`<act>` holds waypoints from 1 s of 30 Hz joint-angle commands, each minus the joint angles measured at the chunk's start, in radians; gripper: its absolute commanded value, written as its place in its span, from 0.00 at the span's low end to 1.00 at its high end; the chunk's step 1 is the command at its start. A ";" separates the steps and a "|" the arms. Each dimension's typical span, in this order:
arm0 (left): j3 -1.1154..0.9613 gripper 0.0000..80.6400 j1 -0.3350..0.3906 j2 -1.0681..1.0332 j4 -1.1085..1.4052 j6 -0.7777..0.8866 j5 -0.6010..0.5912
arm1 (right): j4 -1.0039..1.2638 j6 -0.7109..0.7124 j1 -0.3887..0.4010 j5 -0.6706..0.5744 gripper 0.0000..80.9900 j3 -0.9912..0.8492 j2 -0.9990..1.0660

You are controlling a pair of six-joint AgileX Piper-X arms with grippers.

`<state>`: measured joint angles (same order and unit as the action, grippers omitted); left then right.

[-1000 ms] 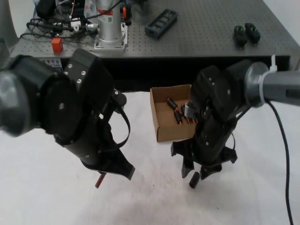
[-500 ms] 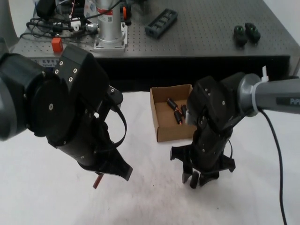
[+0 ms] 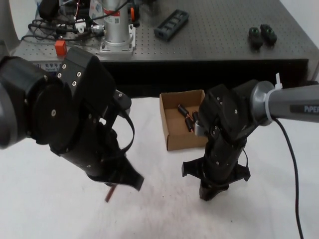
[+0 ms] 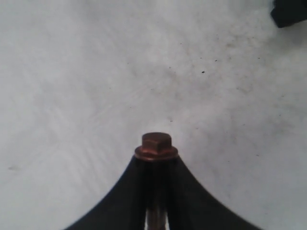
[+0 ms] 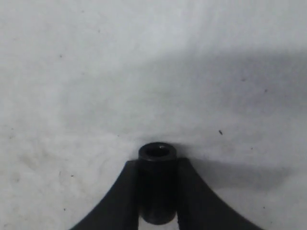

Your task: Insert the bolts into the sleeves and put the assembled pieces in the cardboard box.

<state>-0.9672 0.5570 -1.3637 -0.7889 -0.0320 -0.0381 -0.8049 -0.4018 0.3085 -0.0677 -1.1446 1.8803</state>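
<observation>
My left gripper (image 4: 157, 160) is shut on a copper bolt (image 4: 156, 145), whose hex head pokes out past the fingertips over the white cloth. In the high view this gripper (image 3: 118, 182) hangs low at the front left, with the bolt (image 3: 109, 193) sticking out below it. My right gripper (image 5: 158, 165) is shut on a black sleeve (image 5: 158, 152) that shows its open bore. That gripper (image 3: 212, 190) sits down at the cloth, in front of the cardboard box (image 3: 172, 142). Several dark assembled pieces (image 3: 187, 120) lie in the box.
A white cloth (image 3: 159, 214) covers the front of the bench. Behind it is a perforated metal plate with a black tray (image 3: 171, 24), two black knobs (image 3: 261, 35), an orange block (image 3: 60, 47), a metal post (image 3: 117, 30) and cables.
The right gripper has dropped lower and its fingers have shut on the black sleeve that stood between them on the cloth. The left gripper with the bolt has shifted only slightly.
</observation>
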 commanded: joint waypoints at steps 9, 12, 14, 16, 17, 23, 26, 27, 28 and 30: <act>0.110 0.01 -0.005 0.136 0.602 0.330 -0.532 | 0.148 0.265 -0.102 -0.262 0.05 0.280 -0.547; 0.167 0.01 -0.005 0.136 0.877 0.510 -0.677 | 0.173 0.287 -0.114 -0.440 0.05 0.412 -0.746; 0.212 0.01 -0.005 0.134 1.047 0.630 -0.692 | 0.219 0.282 -0.098 -0.602 0.05 0.493 -0.853; 0.244 0.01 -0.005 0.127 1.193 0.728 -0.692 | 0.296 0.228 -0.053 -0.672 0.05 0.571 -0.946; 0.252 0.01 -0.005 0.124 1.234 0.762 -0.692 | 0.347 0.189 -0.033 -0.671 0.05 0.604 -0.976; 0.260 0.01 0.033 0.094 1.315 0.835 -0.757 | 0.698 0.031 0.101 -0.661 0.05 0.680 -0.957; 0.260 0.01 0.047 0.086 1.315 0.835 -0.759 | 0.836 -0.029 0.125 -0.588 0.05 0.680 -0.923; 0.260 0.01 0.046 0.084 1.315 0.833 -0.759 | 0.880 -0.044 0.124 -0.573 0.05 0.680 -0.918; 0.260 0.01 0.046 0.085 1.315 0.833 -0.759 | 0.911 -0.056 0.124 -0.571 0.05 0.680 -0.916; 0.260 0.01 0.046 0.085 1.315 0.833 -0.759 | 0.963 -0.056 0.124 -0.571 0.05 0.677 -0.916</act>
<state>-0.7059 0.5997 -1.2813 0.5000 0.7837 -0.7898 0.0664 -0.4390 0.4299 -0.6487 -0.4628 0.9645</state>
